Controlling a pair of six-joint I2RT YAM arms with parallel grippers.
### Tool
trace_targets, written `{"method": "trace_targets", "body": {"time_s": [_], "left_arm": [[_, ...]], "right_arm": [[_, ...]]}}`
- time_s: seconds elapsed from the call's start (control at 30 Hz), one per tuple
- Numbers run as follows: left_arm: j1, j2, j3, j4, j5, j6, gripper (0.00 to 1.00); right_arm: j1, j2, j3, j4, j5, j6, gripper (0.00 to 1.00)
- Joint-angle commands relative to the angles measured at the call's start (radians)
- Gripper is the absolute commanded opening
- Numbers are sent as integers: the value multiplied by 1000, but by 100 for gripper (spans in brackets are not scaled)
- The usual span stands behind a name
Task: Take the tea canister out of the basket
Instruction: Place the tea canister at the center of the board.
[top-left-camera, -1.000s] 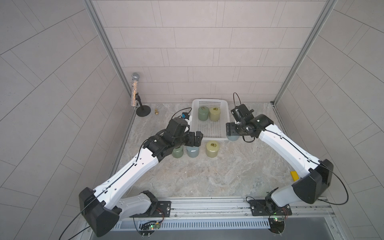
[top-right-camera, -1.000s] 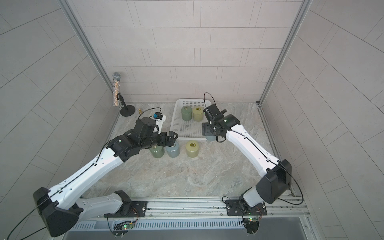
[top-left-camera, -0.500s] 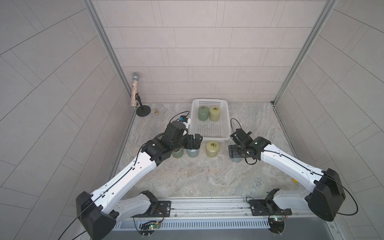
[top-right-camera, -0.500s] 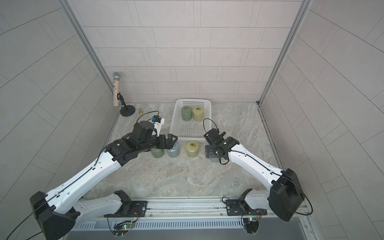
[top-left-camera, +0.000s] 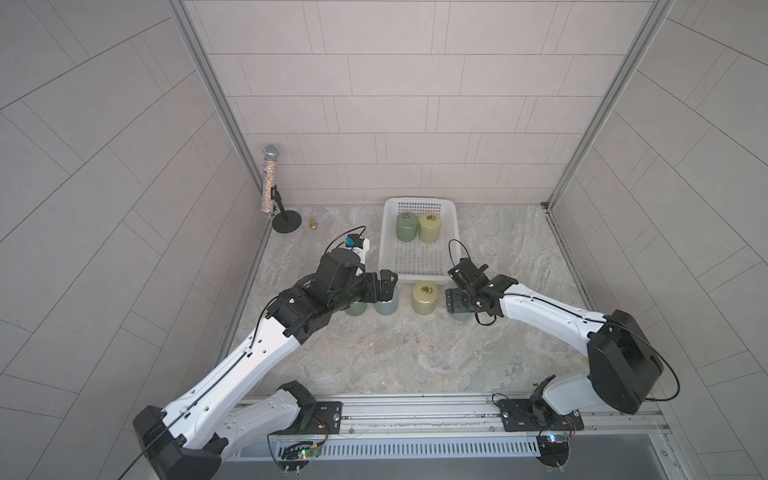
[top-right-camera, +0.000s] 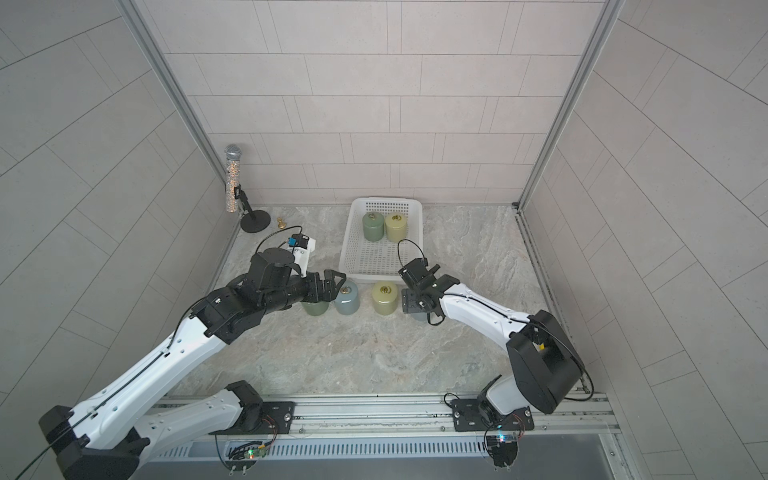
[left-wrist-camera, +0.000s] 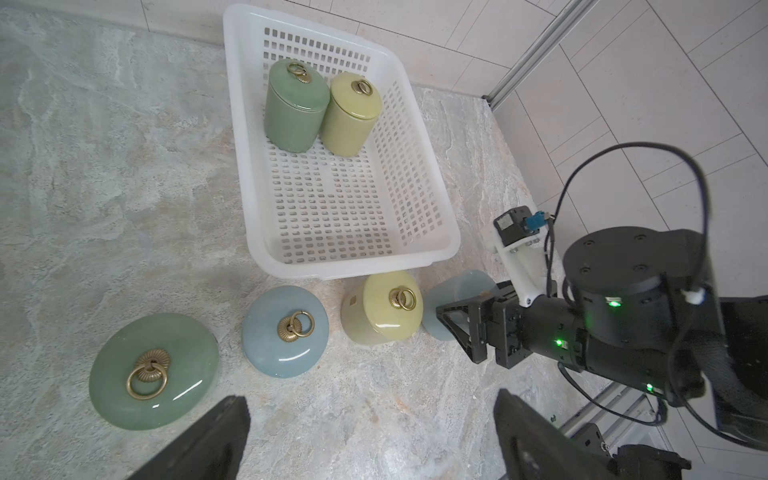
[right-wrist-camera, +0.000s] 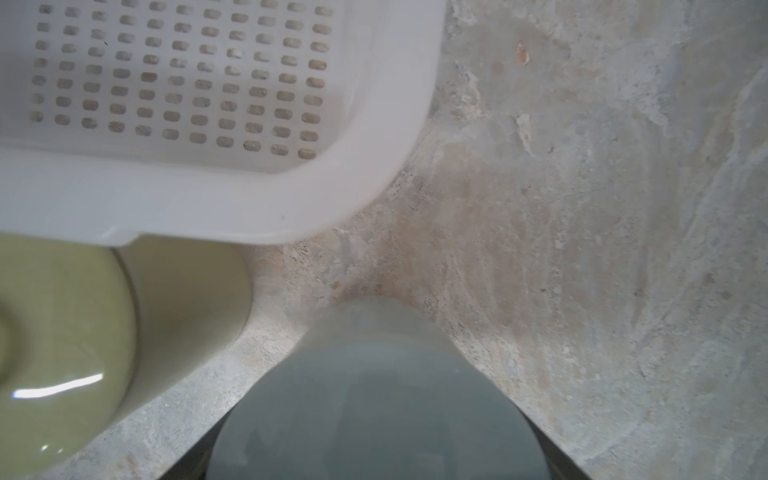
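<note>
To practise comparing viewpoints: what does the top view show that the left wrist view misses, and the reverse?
Only a top view: the microphone on its stand and a small brass object beside it. Only the left wrist view: a clear look at the pale blue canister inside the right gripper, mostly covered from above. Both: the basket holding a green canister and a yellow canister.

No legible text, labels, brands or numbers. Closest thing: a small pale sticker (left-wrist-camera: 508, 223) on the right arm's wrist camera (left-wrist-camera: 517, 226), seen in the left wrist view, too small and blurred to read.
</note>
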Motion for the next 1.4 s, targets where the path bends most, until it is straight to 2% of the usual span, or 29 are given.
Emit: {"method": "trace_targets", "body": {"time_s": [0.0,0.57,0.73,0.93,1.37], "left_arm": [[4,-17,-8,-32,-17,-10,100],[5,22,-7,-10,21,-10,100],[5,22,-5,-11,17,-5,100],[4,46,10,-14,19,4,100],[5,214,135,-44,-77,80,100]], "right_arm": [[5,6,40,57,38,-18,79],[-2,94,51,96,91,-44,82],[-2,88,59,77,72,-44,93],[-3,20,70,32,64,-43,100],[-3,-218,108,-99,46,-98,100]]}}
